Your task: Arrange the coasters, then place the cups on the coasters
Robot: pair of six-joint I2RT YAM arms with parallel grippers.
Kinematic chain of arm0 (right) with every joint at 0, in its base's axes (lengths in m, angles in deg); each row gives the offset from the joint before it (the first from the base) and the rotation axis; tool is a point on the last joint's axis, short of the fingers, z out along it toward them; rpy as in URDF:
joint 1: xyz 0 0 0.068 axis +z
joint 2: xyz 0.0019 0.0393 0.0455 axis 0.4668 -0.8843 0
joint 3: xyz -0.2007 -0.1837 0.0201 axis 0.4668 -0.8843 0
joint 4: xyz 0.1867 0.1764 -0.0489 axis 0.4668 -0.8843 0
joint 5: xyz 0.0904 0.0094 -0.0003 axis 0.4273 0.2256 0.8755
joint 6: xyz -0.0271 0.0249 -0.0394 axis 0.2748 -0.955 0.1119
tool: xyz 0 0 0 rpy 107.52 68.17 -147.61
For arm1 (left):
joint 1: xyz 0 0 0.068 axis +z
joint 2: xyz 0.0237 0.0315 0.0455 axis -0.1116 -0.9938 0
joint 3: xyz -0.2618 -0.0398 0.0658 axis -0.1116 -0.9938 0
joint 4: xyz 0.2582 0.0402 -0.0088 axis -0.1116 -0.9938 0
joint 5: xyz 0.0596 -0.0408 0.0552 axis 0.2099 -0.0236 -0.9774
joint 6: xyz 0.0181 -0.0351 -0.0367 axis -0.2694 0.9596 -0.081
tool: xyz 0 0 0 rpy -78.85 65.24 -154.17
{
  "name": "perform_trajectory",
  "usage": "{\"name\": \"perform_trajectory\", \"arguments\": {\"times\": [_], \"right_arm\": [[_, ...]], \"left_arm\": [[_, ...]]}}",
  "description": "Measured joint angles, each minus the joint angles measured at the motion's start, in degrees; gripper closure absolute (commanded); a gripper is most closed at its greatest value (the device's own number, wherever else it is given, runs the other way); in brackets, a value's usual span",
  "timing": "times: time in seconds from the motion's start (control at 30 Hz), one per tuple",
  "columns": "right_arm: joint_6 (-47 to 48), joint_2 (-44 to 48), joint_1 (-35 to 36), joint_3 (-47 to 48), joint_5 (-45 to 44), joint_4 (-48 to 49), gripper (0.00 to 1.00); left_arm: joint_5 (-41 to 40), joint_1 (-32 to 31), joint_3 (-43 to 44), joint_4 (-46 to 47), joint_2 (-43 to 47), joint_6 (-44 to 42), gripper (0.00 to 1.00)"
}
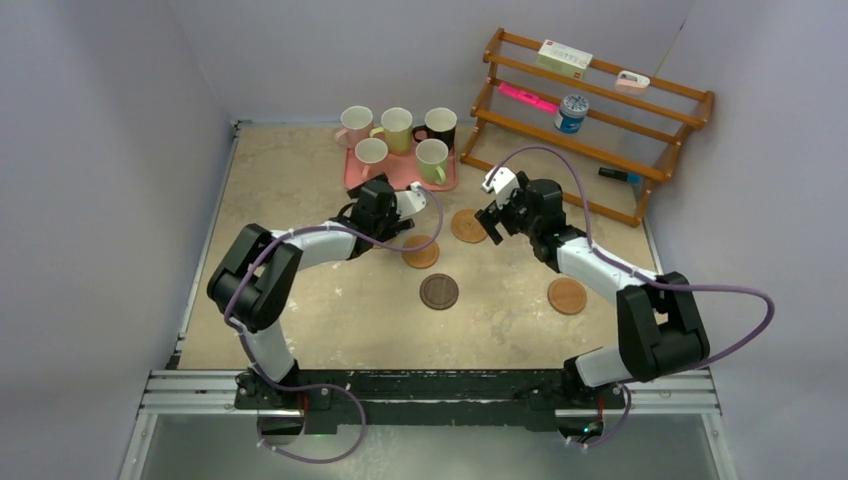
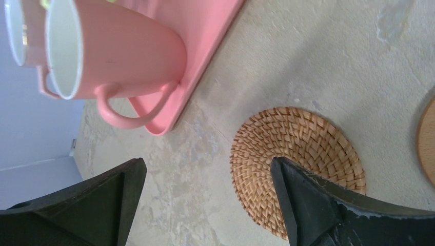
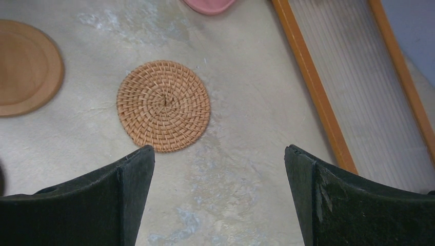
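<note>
Top external view: all five cups [image 1: 397,128] stand on the pink tray [image 1: 400,178] at 12 o'clock on the bench [image 1: 300,300]. None sits on a coaster.

Four coasters [image 1: 439,291] show near bench centre, apart from one another and in no row:
- woven coaster [image 1: 466,225] at 1 o'clock of centre
- tan coaster [image 1: 420,252] about at centre
- dark coaster [image 1: 439,289] at 6 o'clock of that
- far tan coaster [image 1: 567,296] out at 4 o'clock

Left wrist view: a woven disc [image 2: 292,148] lies just off the tray corner, under the left pincer [image 2: 205,169]. It is probably the fifth coaster, hidden from above by the arm, but this is not certain. The left pincer's jaws are spread wide with nothing between them.

Right wrist view: the right pincer [image 3: 219,154] is likewise wide apart and empty. It hangs over bare bench close to the woven coaster.

Judgement: the coasters are out but not yet ordered. Arranging is unfinished, and every cup placement is left to do.

Surface: mottled beige, stone-look and matte, with pale patches.

Room: plain pale lilac-grey walls [image 1: 100,150] close three sides. A wooden rack [image 1: 674,160] leans at 1 to 2 o'clock and holds a can [image 1: 572,112] and small items. A metal rail [image 1: 200,392] at 6 o'clock carries the arm bases.
</note>
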Motion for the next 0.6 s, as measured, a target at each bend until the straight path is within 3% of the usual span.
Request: {"name": "perform_trajectory", "arguments": {"times": [0.27, 0.6], "right_arm": [[1.9, 3.8, 0.4, -0.1, 2.9, -1.6, 0.02], [0.7, -3.3, 0.8, -0.1, -0.3, 0.0, 0.02]], "left_arm": [[2.0, -1.0, 2.6, -0.2, 4.6, 1.7, 0.0], [5.3, -9.4, 2.7, 0.0, 3.2, 1.8, 0.0]]}}
